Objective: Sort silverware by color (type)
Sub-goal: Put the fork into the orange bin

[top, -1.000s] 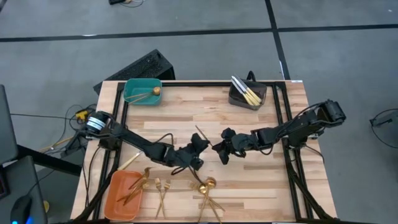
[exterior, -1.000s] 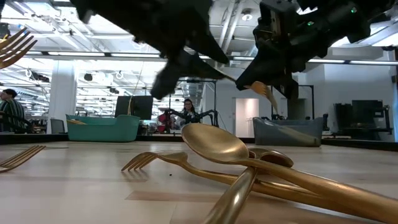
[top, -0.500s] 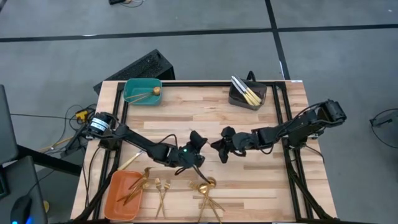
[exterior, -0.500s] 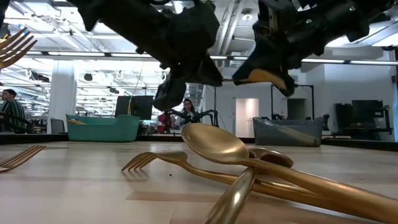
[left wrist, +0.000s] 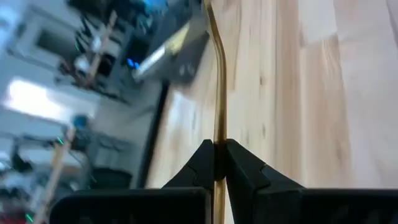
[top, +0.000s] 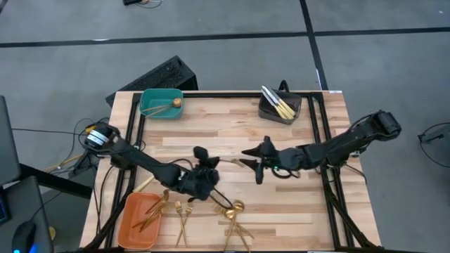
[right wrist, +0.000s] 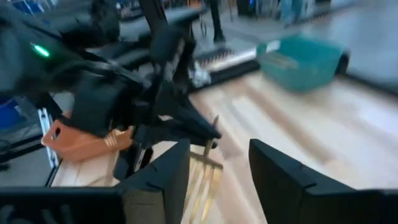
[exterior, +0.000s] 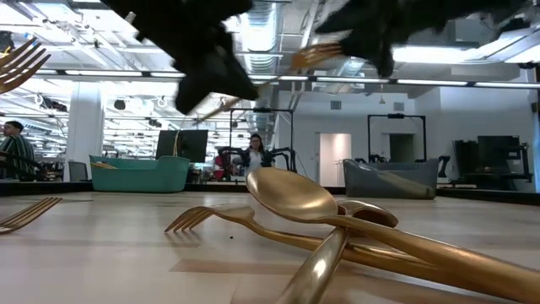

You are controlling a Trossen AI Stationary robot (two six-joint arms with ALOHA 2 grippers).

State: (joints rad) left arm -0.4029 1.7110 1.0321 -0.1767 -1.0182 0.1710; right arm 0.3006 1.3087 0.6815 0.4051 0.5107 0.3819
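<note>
Far L: orange bin (top: 133,223) at the near-L corner of the table (top: 232,126), a few gold pcs (top: 156,209) in it, some hanging over its rim. One gold pc (top: 145,184) lies alone on the wood just beside the bin. Teal bin (top: 160,104) at the far-L corner has two gold pcs (top: 163,107) in it.

L gripper (left wrist: 216,144) is up off the table at mid-table, just L of centre. Its fingers (left wrist: 200,163) are pinched tight on the slim gold handle of a fork (left wrist: 218,93). In my wrist cam the handle runs straight out from betw the tips.

Near edge, below the L gripper: two forks (top: 183,211) flat on the wood. Just R of them is a small heap of gold spoons (top: 235,208), pcs crossing each other. In the low cam that heap fills the foreground, w/ a spoon bowl (exterior: 291,194) resting on top.

The held fork's tines (right wrist: 208,165) point toward the R side and sit right in front of the R gripper (right wrist: 217,149). That gripper is part open w/ nothing in it. From the R wrist cam I can't tell if the tines are inside its gap or just short of it. From above, both grippers (top: 209,161) (top: 252,163) face each other, close, fork (top: 228,161) betw them.

Far R: dark grey bin (top: 268,112) at the back edge, knives (top: 278,104) stacked in it, silver blades and pale gold handles.
</note>
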